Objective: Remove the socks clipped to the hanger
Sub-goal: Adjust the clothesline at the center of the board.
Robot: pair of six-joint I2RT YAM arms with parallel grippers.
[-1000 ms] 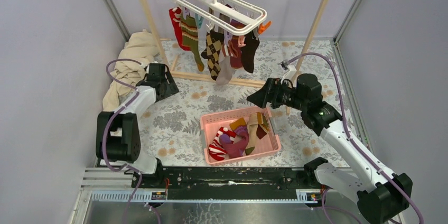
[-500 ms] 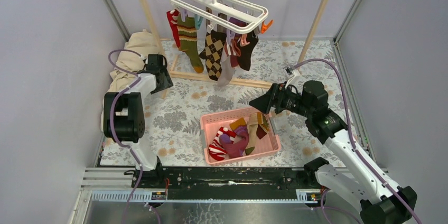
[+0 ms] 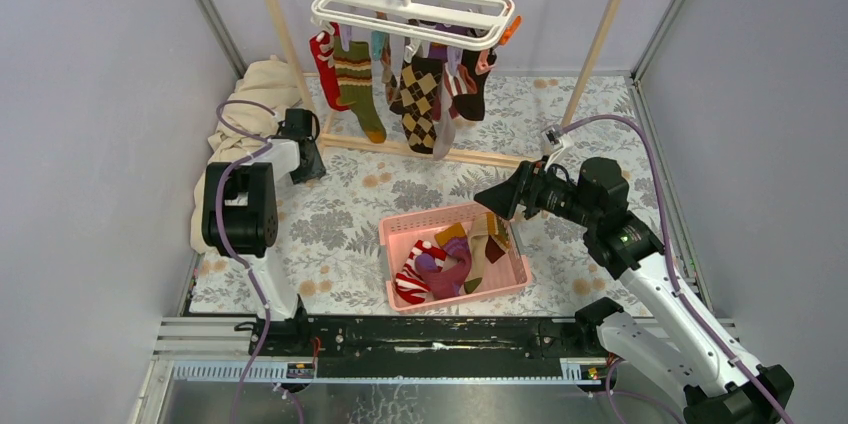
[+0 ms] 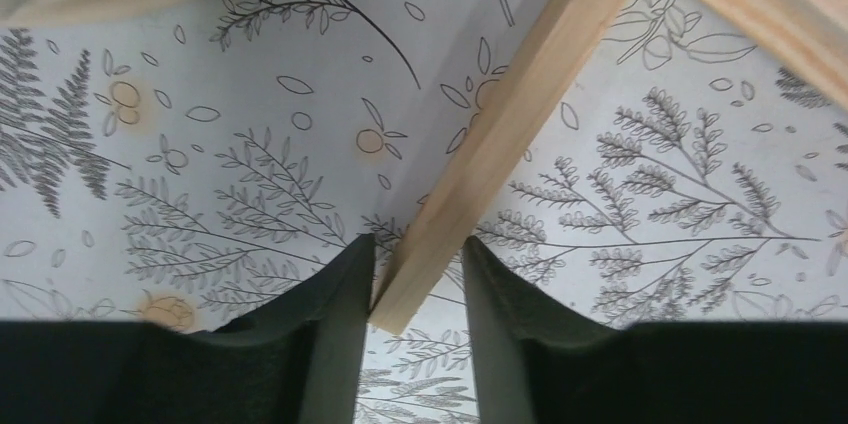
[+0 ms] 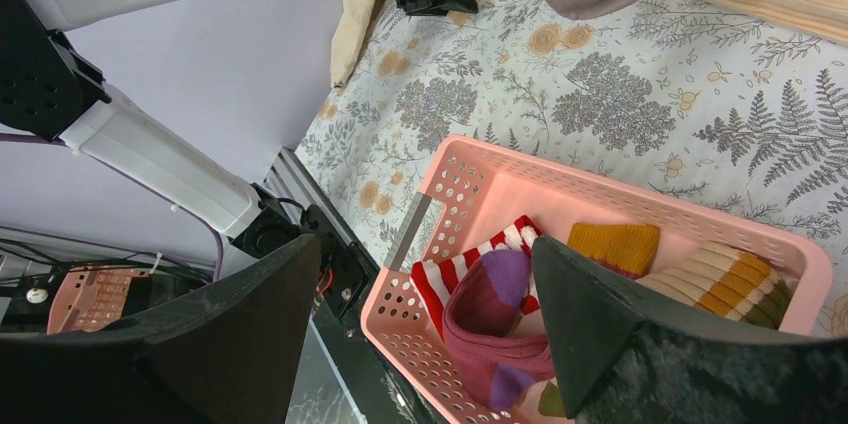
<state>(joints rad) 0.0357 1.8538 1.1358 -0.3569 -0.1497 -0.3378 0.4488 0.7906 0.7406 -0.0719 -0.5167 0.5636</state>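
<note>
While the right tool (image 3: 503, 200) has drawn back a little and now hangs over the far corner of the pink basket (image 3: 430, 216), its jaws wide apart with nothing between them, the bigger change is on the left. The left arm has come down a little at the near left foot of the wooden frame (image 4: 500, 144), and the left tool (image 4: 417, 264) has been narrowing as it went. In the left wrist view its two fingers now straddle the end of the frame's floor bar. One finger lies against the wood, a sliver of worktop shows beside the other, and so it is not yet clamped. Over the same second the hanger (image 3: 420, 32) has swung on its hook from a tilted, skewed hang to a more level, square one. The socks (image 3: 420, 94) have turned with it and remain clipped in a row under its bars, above the far part of the worktop. Several loose socks (image 3: 440, 264) lie in the basket, so part of the job looks done. Neither tool is at the hanger, though. The left seems set on steadying the frame, which would leave the pulling to the right.
</note>
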